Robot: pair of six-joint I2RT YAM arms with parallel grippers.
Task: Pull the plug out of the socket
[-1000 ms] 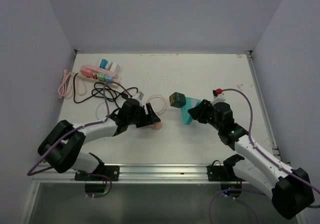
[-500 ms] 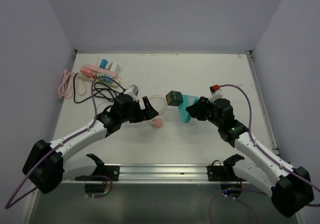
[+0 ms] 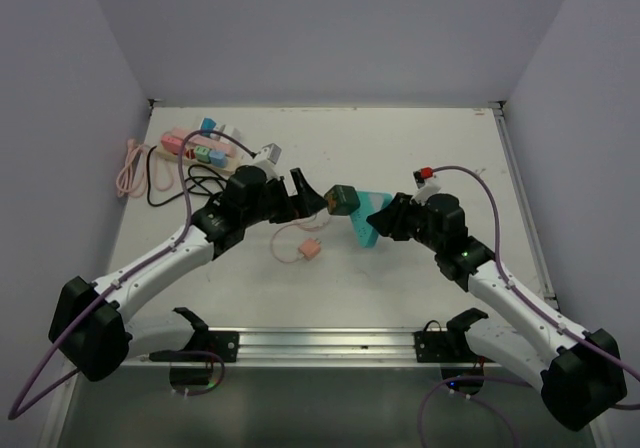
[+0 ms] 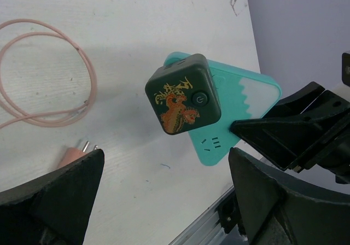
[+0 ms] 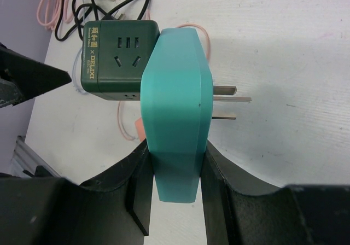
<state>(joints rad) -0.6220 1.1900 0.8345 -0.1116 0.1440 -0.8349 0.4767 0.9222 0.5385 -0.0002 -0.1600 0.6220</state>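
On the left face of the teal socket, at the middle of the table, sits the plug. It is a dark green cube with rounded corners, pressed flat against the socket and not yet parted from it. The cube's outward face carries an orange-gold printed figure and a round power button. Seen from the right wrist, another face shows pin slots, and a narrow side bears white lettering that reads DELIXI.

The socket itself is a flat teal slab. It has a paler patch with a zigzag edge, and a set of slots is visible on its face just below the cube. Bare metal prongs stick out of the side opposite the cube.

The right gripper clamps the slab's broad faces, its two black fingers tight against the teal on either side.

The left gripper hangs just left of the socket, facing the cube. Its jaws are spread wide and hold nothing, and the cube is just beyond the fingertips rather than between them.

On the table near the socket, to its left and nearer the arm bases, lies a small pink plug. Its thin pink cable is looped close by. Well to the socket's left, by the wall, are a pink power strip and a tangle of black cable.
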